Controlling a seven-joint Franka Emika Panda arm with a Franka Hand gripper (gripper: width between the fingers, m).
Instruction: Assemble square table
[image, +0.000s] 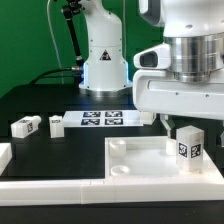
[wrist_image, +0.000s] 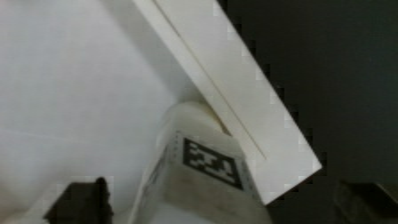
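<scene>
from my remote seat i see the gripper (wrist_image: 228, 208) hanging over the right end of the bench (image: 60, 100), as the exterior view shows it, close to the front edge. in the wrist view its two dark fingers (wrist_image: 80, 202) stand wide apart with a gap on either side of what lies between them, so i read them as released and grasping nothing.

between and below them stands the upright leg (image: 188, 147), a small white block with a black-and-white tag on its face. it sits on the square table top (image: 150, 165), just beside the raised rim that runs slantwise through the wrist view. i cannot tell whether the block touches that rim.

the table top lies flat near the bench's front edge, toward the exterior view's right corner. its hollow side faces up, and a round corner socket (image: 119, 150) shows at the end nearer the middle of the bench.

a first loose leg (image: 25, 126) and a second loose leg (image: 57, 124) lie on the dark surface near the exterior view's left edge. they are near each other and well apart from the table top.

the marker board (image: 100, 119) lies flat at mid-bench, between the legs and the arm's hand. behind it, at the far edge, stands the robot base (image: 105, 62).

a low white border wall (image: 40, 186) runs along the front edge.
</scene>
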